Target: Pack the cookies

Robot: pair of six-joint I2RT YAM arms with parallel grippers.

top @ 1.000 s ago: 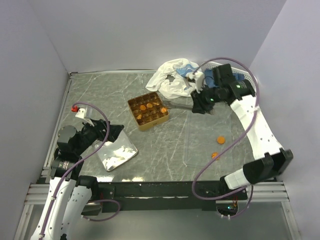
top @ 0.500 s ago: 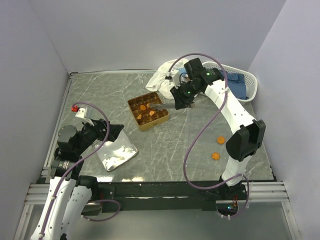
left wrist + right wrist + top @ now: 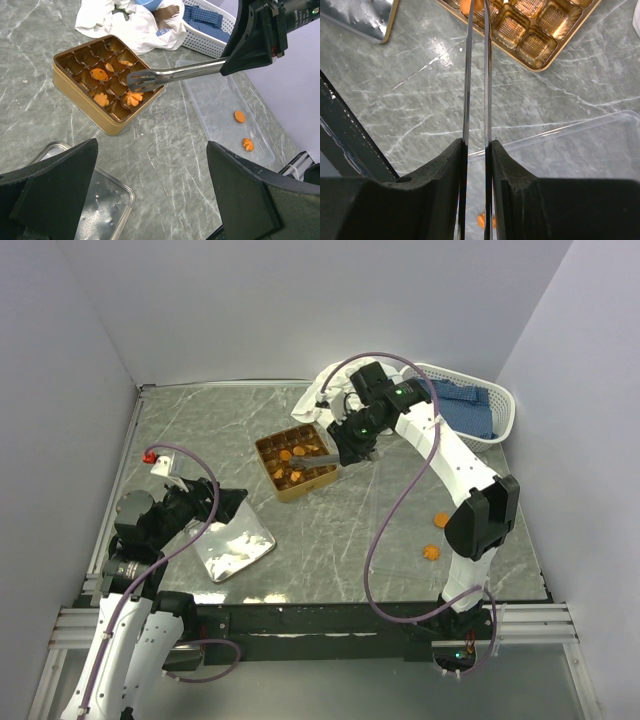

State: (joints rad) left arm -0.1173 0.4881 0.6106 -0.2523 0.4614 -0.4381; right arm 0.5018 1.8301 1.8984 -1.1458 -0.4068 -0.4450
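The right gripper (image 3: 348, 448) clamps its jaws on the tongs (image 3: 175, 75), holding a cookie in their tips over the tin (image 3: 80, 95) at 11 o'clock, likely to fill its cells. Several cookies (image 3: 133, 98) sit inside and two wait on the clear tray (image 3: 215, 100) at 4 o'clock. The left gripper (image 3: 152, 190) idles at 8 o'clock, jaws wide apart

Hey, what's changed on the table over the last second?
The right arm swung left from beside the basket, carrying the right gripper and the tongs it stays shut on further over the tin. Nothing was visibly picked up or released. The left gripper stayed open by the metal tray; the tin and the two loose cookies did not move.
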